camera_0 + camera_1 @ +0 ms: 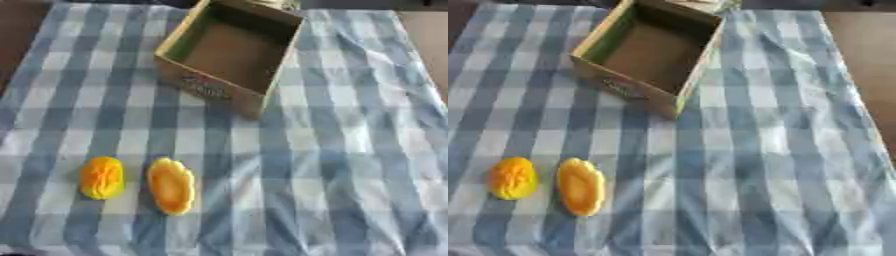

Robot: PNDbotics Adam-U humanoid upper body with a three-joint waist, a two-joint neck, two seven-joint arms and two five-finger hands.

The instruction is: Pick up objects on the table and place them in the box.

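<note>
An open cardboard box [213, 85] stands at the back middle of the table, turned at an angle; nothing shows inside it. Two orange-yellow objects lie side by side at the front left. The left one [101, 177] is short and rounded. The right one [171, 185] is longer and oval. Neither of my hands shows in either view.
A blue and white checked cloth [350, 150] covers the table, wrinkled on its right half. Brown table surface [429, 35] shows past the cloth's far right and far left edges.
</note>
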